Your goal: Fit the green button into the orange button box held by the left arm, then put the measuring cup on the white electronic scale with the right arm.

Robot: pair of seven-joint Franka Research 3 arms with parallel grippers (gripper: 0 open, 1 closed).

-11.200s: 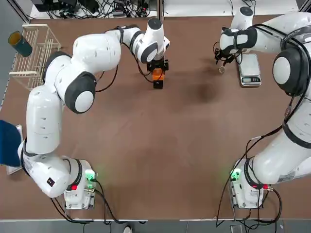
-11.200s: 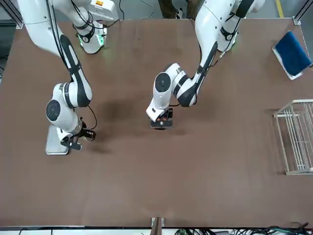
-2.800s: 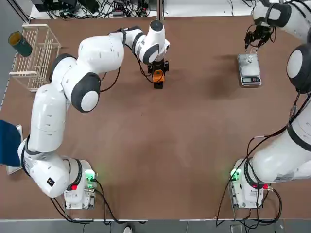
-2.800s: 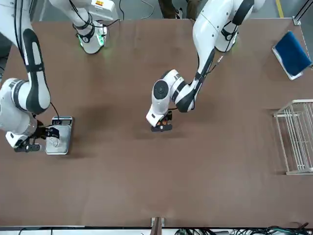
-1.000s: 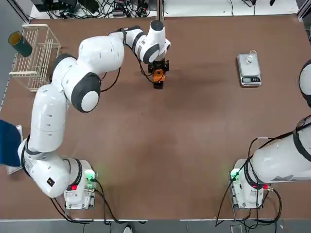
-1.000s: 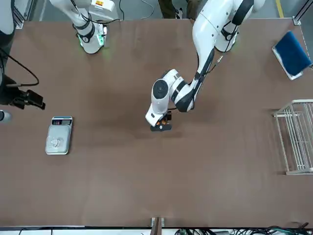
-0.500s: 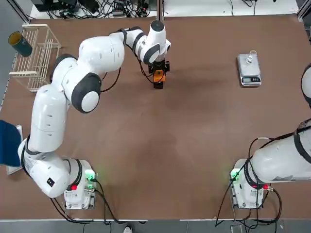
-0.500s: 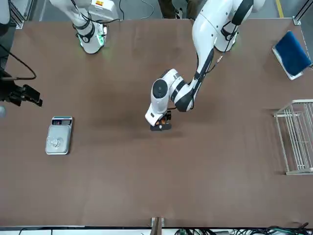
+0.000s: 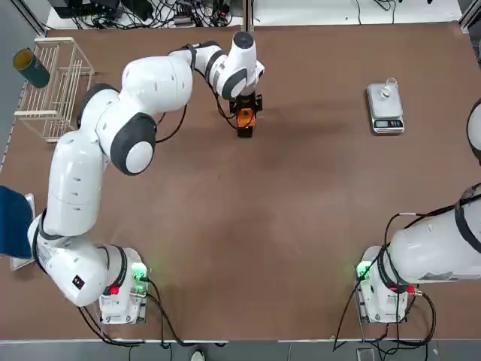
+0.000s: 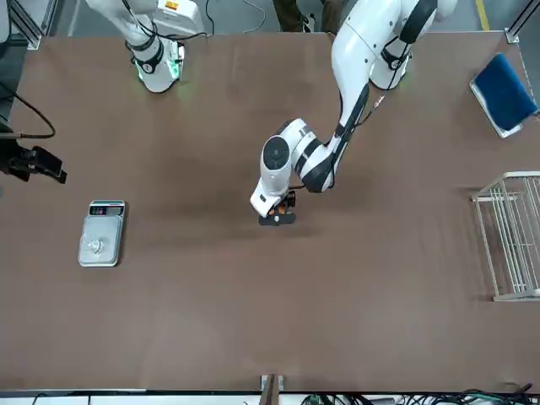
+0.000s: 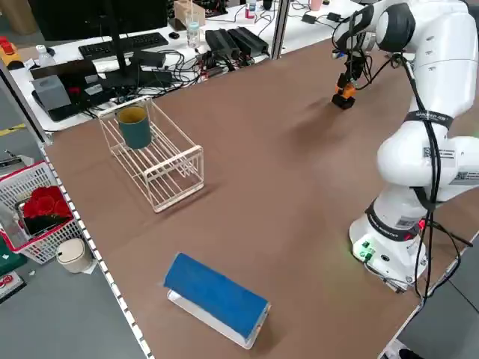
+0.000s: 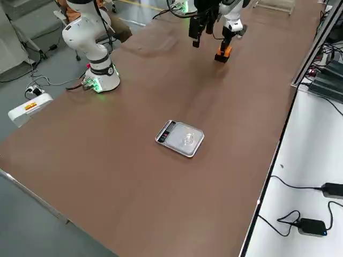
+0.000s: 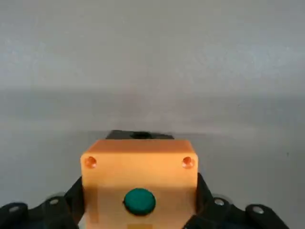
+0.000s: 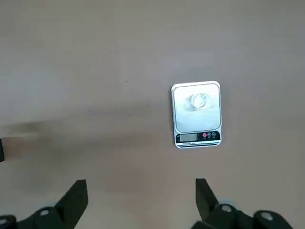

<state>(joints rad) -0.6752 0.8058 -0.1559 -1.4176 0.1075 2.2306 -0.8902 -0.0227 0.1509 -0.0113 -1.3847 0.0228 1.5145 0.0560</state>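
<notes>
The orange button box (image 9: 244,116) is held above the table at the far middle, with the green button (image 13: 139,200) seated in its top face. My left gripper (image 9: 243,104) reaches down over the box, its fingers (image 13: 75,196) lying against the two sides. The same box shows in the front view (image 10: 281,213) and the left side view (image 11: 343,93). On the plate of the white electronic scale (image 9: 385,110) at the far right stands the clear measuring cup (image 9: 388,89), also faint in the right wrist view (image 14: 200,100). High above and apart from the scale, my right gripper (image 10: 38,163) is open and empty.
A black block (image 9: 244,131) lies against the near side of the orange box. A wire rack (image 9: 54,86) with a teal cup (image 9: 31,68) sits at the far left. A blue pad (image 9: 13,222) lies at the left edge.
My right gripper has drifted a little farther from the scale, towards the table's right edge. The left arm, the box, the scale and the cup have stayed put.
</notes>
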